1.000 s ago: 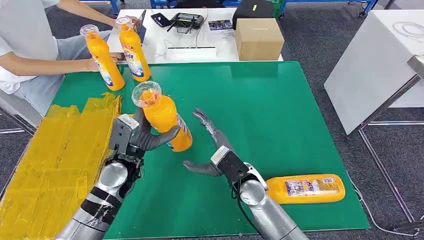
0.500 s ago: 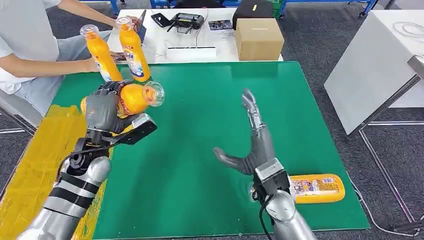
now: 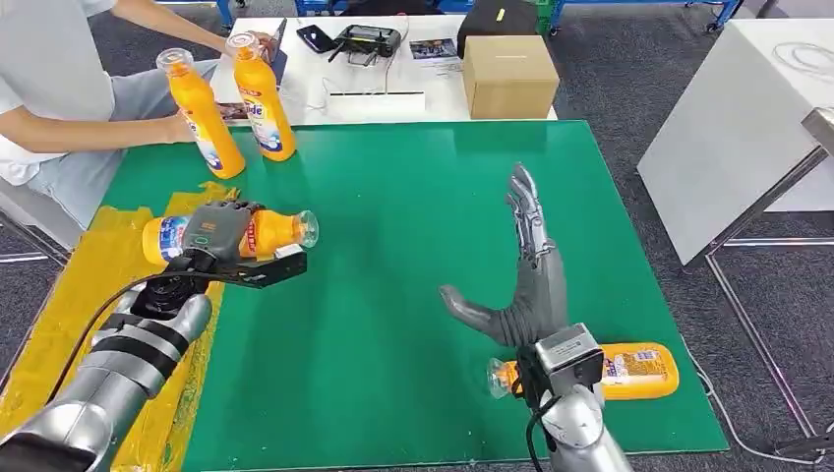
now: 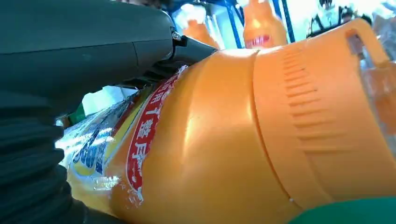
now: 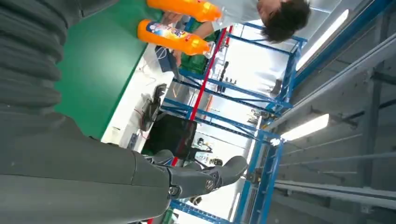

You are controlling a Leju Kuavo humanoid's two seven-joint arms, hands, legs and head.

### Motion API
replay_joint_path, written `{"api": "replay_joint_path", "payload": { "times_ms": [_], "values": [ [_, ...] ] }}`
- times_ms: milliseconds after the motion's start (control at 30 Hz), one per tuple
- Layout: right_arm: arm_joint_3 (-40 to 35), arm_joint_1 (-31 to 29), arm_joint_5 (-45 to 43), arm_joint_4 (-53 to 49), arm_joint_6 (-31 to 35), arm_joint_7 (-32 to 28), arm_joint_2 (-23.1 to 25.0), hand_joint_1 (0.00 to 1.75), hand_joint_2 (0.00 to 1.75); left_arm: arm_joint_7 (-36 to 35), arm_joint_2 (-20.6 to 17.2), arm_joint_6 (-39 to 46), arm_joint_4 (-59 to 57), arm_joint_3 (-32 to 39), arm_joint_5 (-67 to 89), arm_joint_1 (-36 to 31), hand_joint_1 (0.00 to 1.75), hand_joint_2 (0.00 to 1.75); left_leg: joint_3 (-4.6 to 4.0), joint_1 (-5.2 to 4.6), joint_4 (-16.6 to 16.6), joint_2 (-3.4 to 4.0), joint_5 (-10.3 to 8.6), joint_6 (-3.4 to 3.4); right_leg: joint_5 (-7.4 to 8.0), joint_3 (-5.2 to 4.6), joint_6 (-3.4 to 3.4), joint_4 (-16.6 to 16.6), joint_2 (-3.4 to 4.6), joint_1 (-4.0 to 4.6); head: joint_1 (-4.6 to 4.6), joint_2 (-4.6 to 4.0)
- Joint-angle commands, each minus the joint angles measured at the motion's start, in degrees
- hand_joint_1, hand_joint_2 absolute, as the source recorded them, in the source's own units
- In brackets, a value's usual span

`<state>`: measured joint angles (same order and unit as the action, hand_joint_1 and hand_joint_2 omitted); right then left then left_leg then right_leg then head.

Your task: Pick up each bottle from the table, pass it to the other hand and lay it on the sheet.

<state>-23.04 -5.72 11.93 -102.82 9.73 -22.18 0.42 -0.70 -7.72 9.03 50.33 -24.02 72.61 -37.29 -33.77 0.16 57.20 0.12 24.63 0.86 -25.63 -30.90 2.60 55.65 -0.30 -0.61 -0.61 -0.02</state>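
Now we are holding one of four orange bottles sideways over the edge of the yellow sheet [image 3: 98,324].

We are counting four bottles: the held bottle [image 3: 261,232] gripped in our left hand [image 3: 218,236], two standing bottles [image 3: 202,113] upright at the far left of the green table [image 3: 413,197] beside a person's arm [image 3: 89,128], and a lying bottle [image 3: 629,371] near our right wrist. The held bottle is showing an orange body, a blue, white and red label and a clear cap pointing toward the table's middle. Our left fingers are wrapping around its middle, while our right hand [image 3: 526,280] is standing upright above the table, fingers spread apart and gripping nothing.
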Motion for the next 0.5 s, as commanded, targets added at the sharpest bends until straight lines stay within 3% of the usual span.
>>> {"api": "replay_joint_path", "payload": {
  "times_ms": [33, 267, 500],
  "values": [
    [0.67, -1.55, -0.21, 1.08, -0.66, 0.25, -0.25, 0.00, 1.75, -0.25, 0.54, -2.16, -11.78, -2.91, -1.25, -5.64, 1.75, 1.75, 0.11, 0.07, 0.03, -0.08, 0.06, -0.03, -0.05, 0.17, -0.06, -0.02, -0.05, 0.07, 0.00, 0.00],
    [-1.06, -3.79, 0.17, 3.45, -1.28, 0.25, 0.15, 0.00, 1.75, -4.07, 1.43, 0.97, -24.76, -0.99, -0.81, -8.45, 1.75, 1.75, 0.10, 0.06, 0.01, 0.02, 0.03, -0.03, -0.01, 0.11, -0.06, -0.01, 0.05, 0.06, 0.00, 0.00],
    [-2.29, -4.63, 1.17, 4.90, -1.21, 0.18, 0.08, 0.00, 1.75, -10.68, 0.45, 1.96, -30.02, -1.12, 3.77, -10.15, 1.75, 1.75, 0.11, 0.06, 0.01, 0.08, 0.07, -0.03, -0.02, 0.14, -0.05, 0.00, 0.10, 0.07, 0.00, 0.00]
  ]
}}
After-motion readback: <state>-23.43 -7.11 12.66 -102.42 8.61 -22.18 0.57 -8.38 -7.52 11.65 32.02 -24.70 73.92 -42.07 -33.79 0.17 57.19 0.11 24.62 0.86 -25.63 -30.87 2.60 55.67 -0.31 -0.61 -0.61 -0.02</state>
